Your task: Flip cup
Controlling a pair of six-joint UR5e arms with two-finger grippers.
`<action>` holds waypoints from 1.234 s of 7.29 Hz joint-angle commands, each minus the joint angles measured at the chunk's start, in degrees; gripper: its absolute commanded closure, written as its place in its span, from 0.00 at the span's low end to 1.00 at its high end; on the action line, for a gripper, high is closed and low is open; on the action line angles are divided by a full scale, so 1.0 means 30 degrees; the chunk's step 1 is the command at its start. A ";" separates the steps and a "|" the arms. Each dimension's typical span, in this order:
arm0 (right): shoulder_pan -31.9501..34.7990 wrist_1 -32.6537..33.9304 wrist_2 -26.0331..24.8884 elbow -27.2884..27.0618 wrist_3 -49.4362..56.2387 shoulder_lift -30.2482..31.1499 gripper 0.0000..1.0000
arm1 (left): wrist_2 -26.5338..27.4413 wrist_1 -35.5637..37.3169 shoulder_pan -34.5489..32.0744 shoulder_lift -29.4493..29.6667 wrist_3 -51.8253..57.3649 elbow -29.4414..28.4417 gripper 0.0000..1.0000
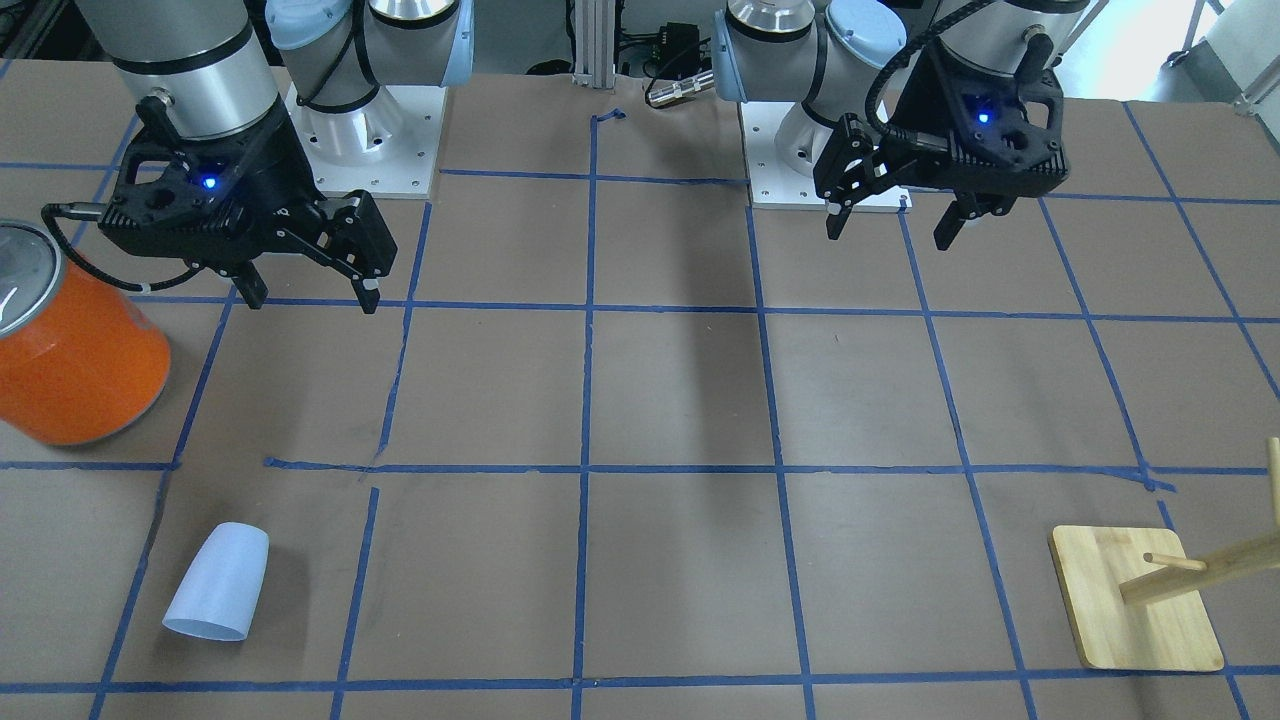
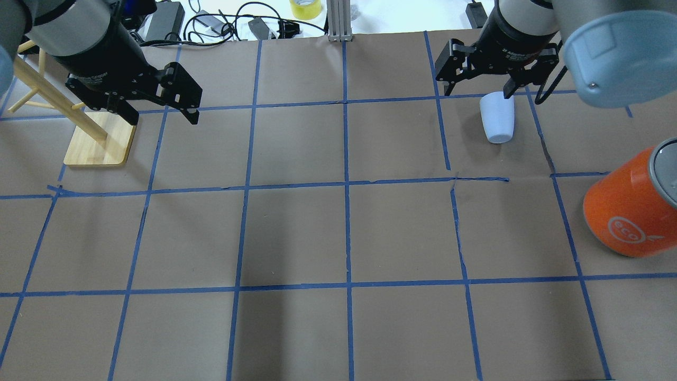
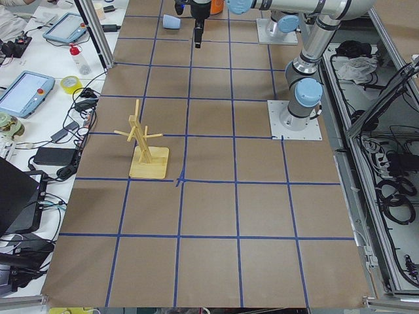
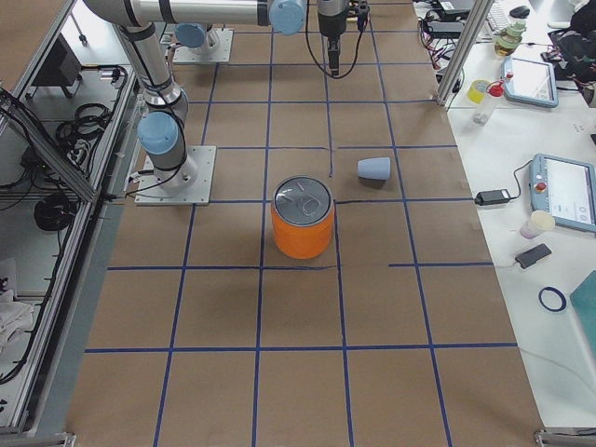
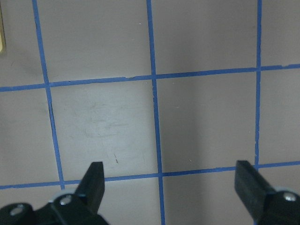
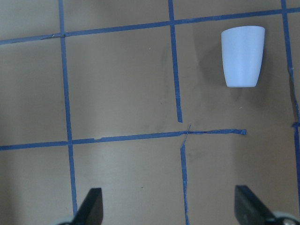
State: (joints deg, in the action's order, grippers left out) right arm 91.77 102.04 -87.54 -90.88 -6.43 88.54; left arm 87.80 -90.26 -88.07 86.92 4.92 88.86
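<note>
Cup (image 2: 497,119) on its side on desk (image 2: 296,238), long axis 12-to-6 seen overhead: mouth toward 12, base toward 6. Left gripper (image 2: 161,117) and right gripper (image 2: 478,91) released.

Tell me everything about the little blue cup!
The cup is small, smooth and pale blue-white, and looks like plastic. It has no handle and narrows from a wide open rim to a rounded base. It lies on its side on the brown table inside a blue-taped square, its rim pointing away from the robot. Only the table touches it. The orange can stands apart from it, and the right gripper hangs open, well clear of it.
</note>
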 commanded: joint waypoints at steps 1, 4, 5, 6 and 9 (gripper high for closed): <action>-0.0003 0.0002 0.0000 -0.0029 -0.0140 -0.0013 0.00 | 0.0000 0.0000 0.0000 0.0000 0.0000 0.0000 0.00; -0.0003 -0.0231 0.0000 -0.0029 0.0005 -0.0013 0.00 | 0.0000 0.0000 0.0000 0.0000 0.0000 0.0000 0.00; -0.0003 -0.0233 -0.0029 -0.0029 0.0005 -0.0013 0.00 | 0.0000 0.0000 0.0000 0.0029 0.0000 0.0000 0.00; -0.0032 -0.0146 0.0029 -0.0029 0.0092 -0.0071 0.00 | -0.0029 0.0000 0.0000 0.0029 0.0000 0.0000 0.00; -0.0032 -0.0350 -0.0029 -0.0029 0.0796 -0.0071 0.00 | -0.0029 0.0000 0.0000 0.0058 -0.0029 0.0029 0.00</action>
State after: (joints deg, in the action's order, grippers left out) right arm 91.65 101.16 -87.55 -90.99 -4.29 88.34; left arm 87.72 -90.26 -88.07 87.04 4.90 88.88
